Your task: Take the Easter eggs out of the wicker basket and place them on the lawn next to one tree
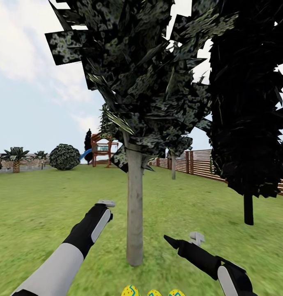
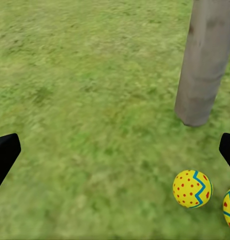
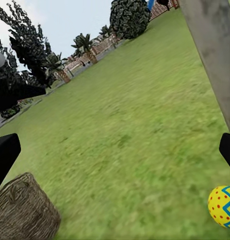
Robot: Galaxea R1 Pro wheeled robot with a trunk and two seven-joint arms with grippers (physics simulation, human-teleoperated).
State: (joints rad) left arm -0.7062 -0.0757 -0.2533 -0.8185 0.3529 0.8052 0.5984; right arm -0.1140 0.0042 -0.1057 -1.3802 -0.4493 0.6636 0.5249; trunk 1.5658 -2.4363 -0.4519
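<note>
Your head camera faces the tree (image 1: 134,205), its pale grey trunk rising from the lawn (image 1: 42,197) right in front of you. All three eggs (image 1: 154,292) lie in a row on the grass at the foot of that trunk, at the very bottom edge of the head view, near the trunk but not touching it.

Your left pincer (image 2: 115,150) is spread wide with nothing between its fingers; its wrist camera looks down on one egg (image 2: 192,188) just beside the trunk base, with a second egg (image 2: 229,208) cut off at the frame edge. Your right pincer (image 3: 115,150) is also wide open and empty, hanging over the grass. Its camera catches one egg (image 3: 222,206) near the trunk and the basket (image 3: 24,210) standing on the lawn, well apart from that egg.

Beyond the tree, you can see a slatted fence (image 1: 199,162), a dark tree (image 1: 248,123), a round bush (image 1: 64,156) and a playset (image 1: 102,150).
</note>
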